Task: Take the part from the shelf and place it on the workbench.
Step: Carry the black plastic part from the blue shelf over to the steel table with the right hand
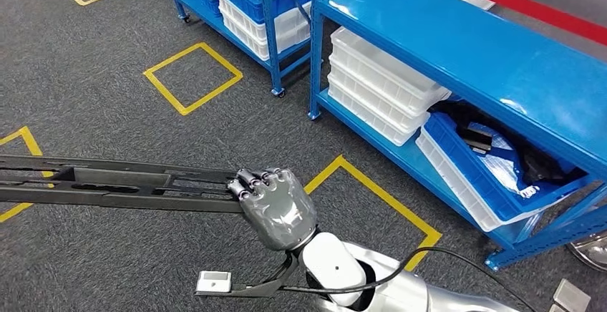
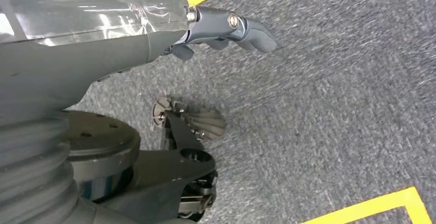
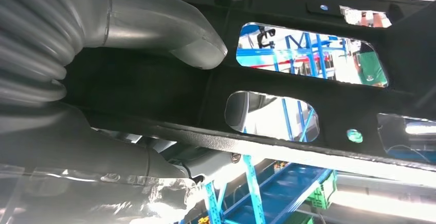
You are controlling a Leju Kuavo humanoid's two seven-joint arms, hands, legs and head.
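We note the blue shelf (image 1: 458, 47) standing clear to the right. The long black part (image 1: 107, 183) runs sideways, leftward from the right hand (image 1: 275, 205), which grips its near end. The left hand (image 2: 226, 29) hangs empty, fingers loosely curled.

No legible text or labels, perhaps for want of sharpness.

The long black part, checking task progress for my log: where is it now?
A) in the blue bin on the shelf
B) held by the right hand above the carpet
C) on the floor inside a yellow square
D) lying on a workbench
B: the right hand grips one end of the long black part, which extends level above the grey carpet.
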